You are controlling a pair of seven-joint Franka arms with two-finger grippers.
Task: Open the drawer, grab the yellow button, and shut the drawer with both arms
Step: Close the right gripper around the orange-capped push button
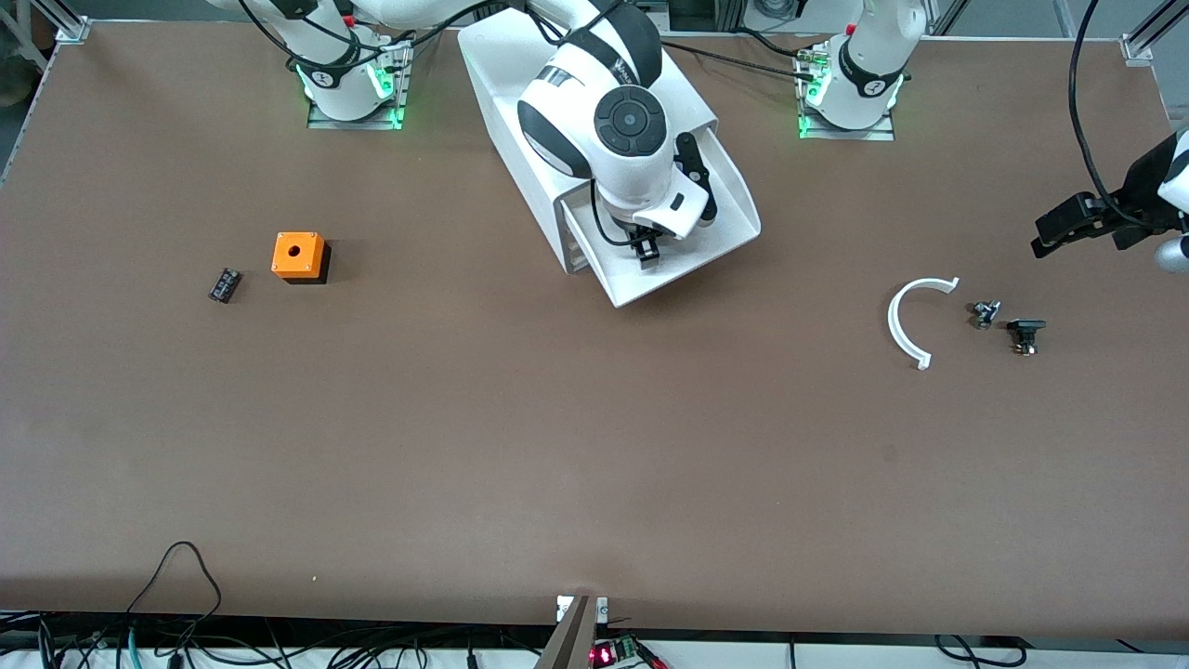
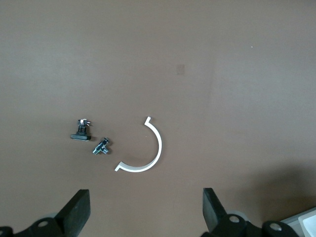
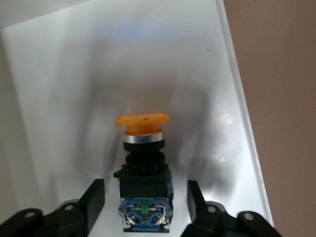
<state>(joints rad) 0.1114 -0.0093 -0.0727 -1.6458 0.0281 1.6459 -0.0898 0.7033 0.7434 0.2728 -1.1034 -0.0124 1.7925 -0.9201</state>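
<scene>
The drawer (image 1: 734,200) stands pulled out of the white cabinet (image 1: 502,84), its tray floor (image 3: 74,98) bare around the button. The button (image 3: 143,126) lies in it, an orange mushroom cap on a dark body with a blue end. My right gripper (image 3: 145,186) is down in the drawer (image 1: 647,249), and its fingers (image 3: 96,195) flank the button's body with a gap on each side, open. In the front view the right hand hides the button. My left gripper (image 1: 1045,237) hangs open above the table at the left arm's end, with nothing between its fingers (image 2: 79,207).
An orange cube with a hole (image 1: 298,255) and a small flat black part (image 1: 224,284) lie toward the right arm's end. A white curved strip (image 1: 915,321) and two small dark parts (image 1: 985,313) (image 1: 1025,334) lie under the left gripper's area.
</scene>
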